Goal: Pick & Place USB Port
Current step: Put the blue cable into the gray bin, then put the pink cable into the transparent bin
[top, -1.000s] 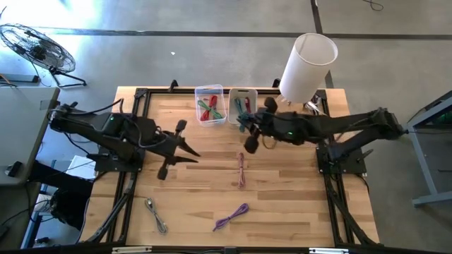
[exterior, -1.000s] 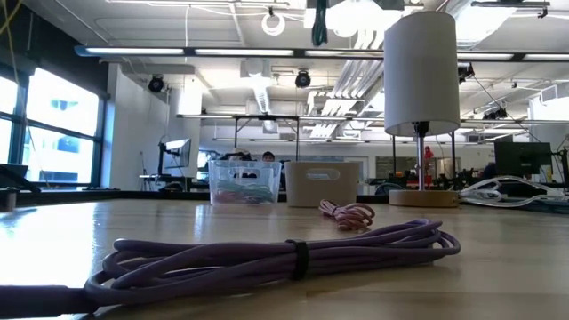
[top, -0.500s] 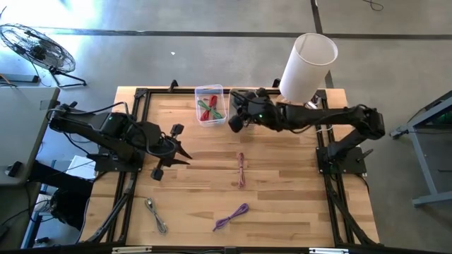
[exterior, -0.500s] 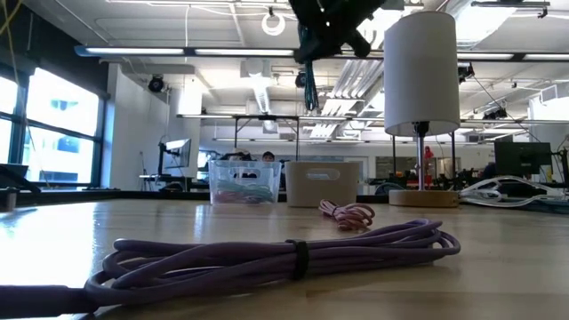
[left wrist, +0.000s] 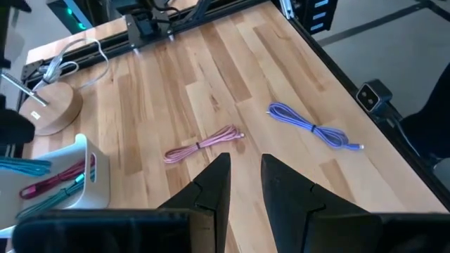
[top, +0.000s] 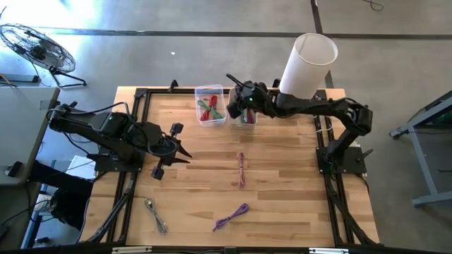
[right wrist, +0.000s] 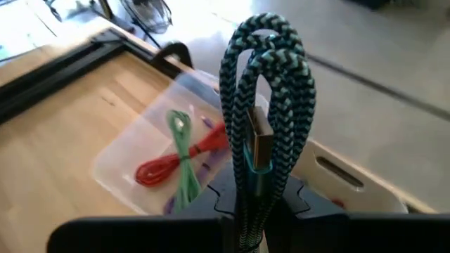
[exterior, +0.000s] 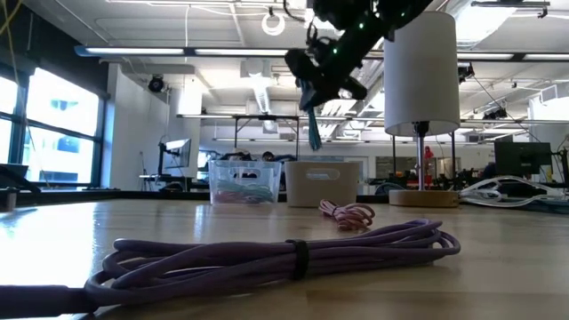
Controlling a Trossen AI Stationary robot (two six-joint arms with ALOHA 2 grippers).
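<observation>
My right gripper (top: pixel 240 101) is shut on a bundled teal-and-black braided USB cable (right wrist: pixel 264 105) with a metal plug (right wrist: pixel 259 144). It hovers over the white bin (top: pixel 253 121) at the table's far edge, beside the clear bin (top: pixel 210 104) that holds red and green cables. The low view shows the cable (exterior: pixel 313 120) hanging above both bins. My left gripper (top: pixel 182 152) stands open over the left half of the table, nothing between its fingers. A pink cable (top: pixel 241 169), a purple one (top: pixel 232 216) and a grey one (top: pixel 155 214) lie on the wood. My right gripper pinches the folded bundle between its two fingers near one end (right wrist: pixel 249 204), several strands together. Its fingers slant down toward the table's far left. The looped end (right wrist: pixel 267 42) sticks out beyond the fingers and droops below them (exterior: pixel 314 133), clear of the bins.
A white lamp (top: pixel 307 67) stands at the far right corner, close behind my right arm. The pink cable (left wrist: pixel 204 144) and the purple cable (left wrist: pixel 313 128) lie in the open middle and near part of the table. Black frame rails run along the edges.
My right gripper has carried the teal cable from just in front of the bins toward the far edge and down, rolling a little, until it hangs over the bins. My left gripper has tipped downward a little and drawn slightly toward the left edge.
</observation>
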